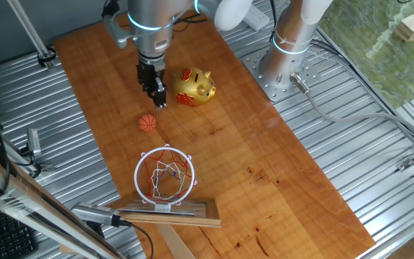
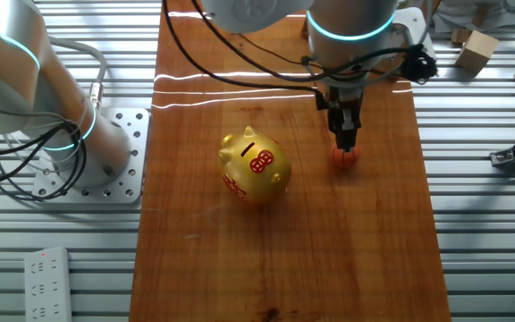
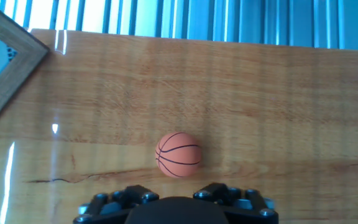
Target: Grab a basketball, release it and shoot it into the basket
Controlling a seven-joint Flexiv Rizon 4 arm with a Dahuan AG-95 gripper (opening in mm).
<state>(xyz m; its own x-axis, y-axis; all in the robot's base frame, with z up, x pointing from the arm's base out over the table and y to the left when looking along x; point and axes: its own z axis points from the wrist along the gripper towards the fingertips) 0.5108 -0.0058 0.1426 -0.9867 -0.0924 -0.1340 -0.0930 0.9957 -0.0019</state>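
Note:
The basketball (image 1: 147, 123) is a tiny orange ball with dark seams, lying on the wooden table between the piggy bank and the basket. It also shows in the other fixed view (image 2: 345, 157) and in the hand view (image 3: 178, 155). The basket (image 1: 165, 175) has a white-and-red ring, a string net and a flat wooden backboard (image 1: 169, 214) at the near end of the table. My gripper (image 1: 159, 101) hangs just above and a little behind the ball, not touching it. Its fingers are partly open and hold nothing (image 2: 347, 141). In the hand view the gripper's two fingers show at the bottom edge.
A gold-and-red piggy bank (image 1: 195, 86) stands just right of the gripper, also in the other fixed view (image 2: 256, 166). The arm's base (image 1: 287, 68) is bolted beside the table. A wooden frame corner (image 3: 8, 59) shows in the hand view.

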